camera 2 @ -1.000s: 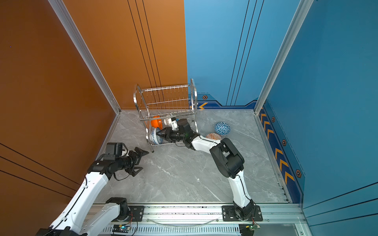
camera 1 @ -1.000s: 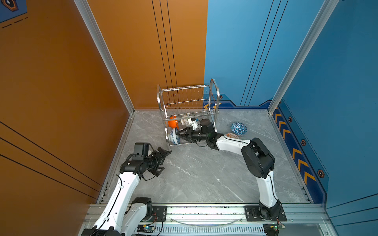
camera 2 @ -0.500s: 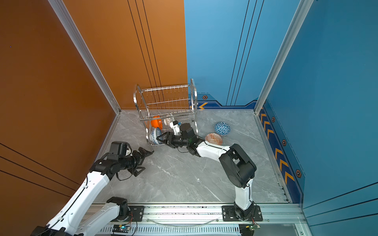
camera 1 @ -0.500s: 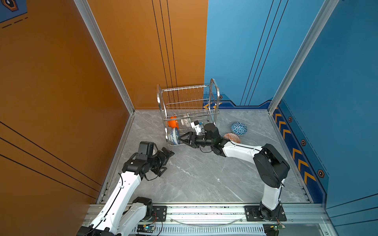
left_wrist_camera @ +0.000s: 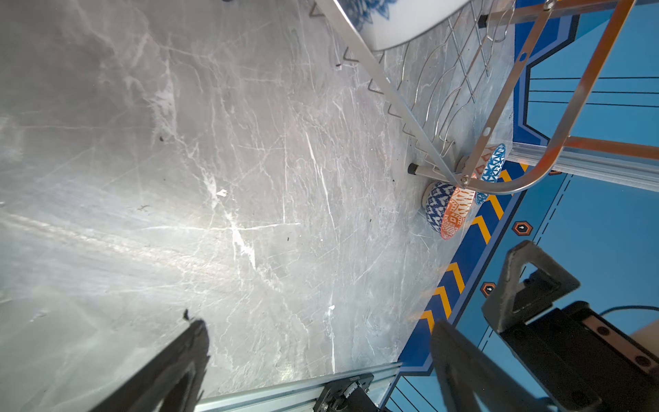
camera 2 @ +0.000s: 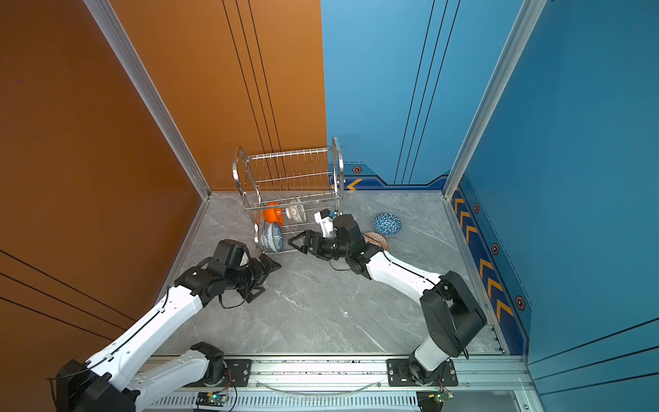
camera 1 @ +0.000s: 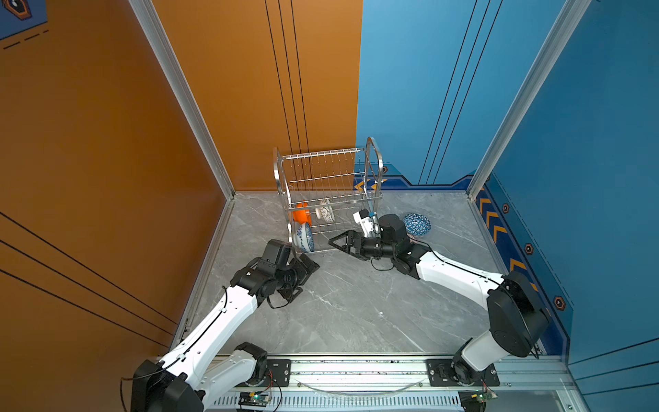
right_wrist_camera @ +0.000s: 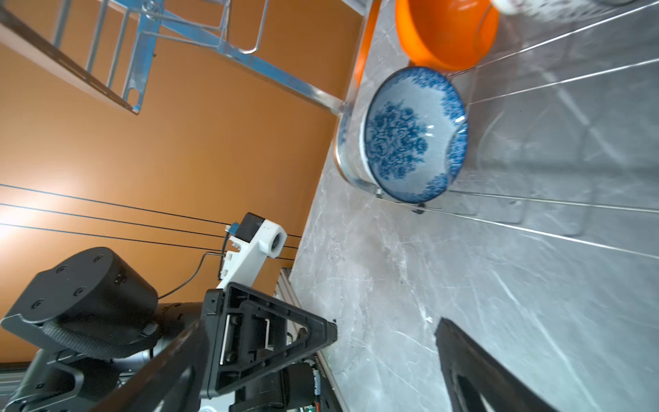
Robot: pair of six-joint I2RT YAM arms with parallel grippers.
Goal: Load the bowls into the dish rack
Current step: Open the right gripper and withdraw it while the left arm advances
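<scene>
The dish rack [camera 1: 321, 156] [camera 2: 289, 153] stands at the back of the floor. On its lower shelf stand on edge three bowls: a plain orange one [camera 1: 300, 215] [right_wrist_camera: 445, 32], a white lattice one [camera 1: 326, 211] and a blue-white floral one [camera 1: 304, 237] [right_wrist_camera: 413, 135]. My right gripper [camera 1: 338, 244] [right_wrist_camera: 321, 342] is open and empty, just in front of the rack, a short way right of the floral bowl. A blue-white triangle bowl [camera 1: 417, 224] [left_wrist_camera: 494, 167] and an orange-white geometric bowl [camera 2: 376, 239] [left_wrist_camera: 458, 214] lie on the floor right of the rack. My left gripper [camera 1: 305, 281] [left_wrist_camera: 321, 331] is open and empty, near the rack's front left leg.
The grey marble floor [camera 1: 349, 306] is walled by orange panels on the left and blue panels on the right. A metal rail [camera 1: 356, 367] runs along the front edge. My two grippers are close together in front of the rack.
My right gripper has opened, let go of the floral bowl on the lower shelf and drawn back to the right. The left arm has moved in towards the rack.
</scene>
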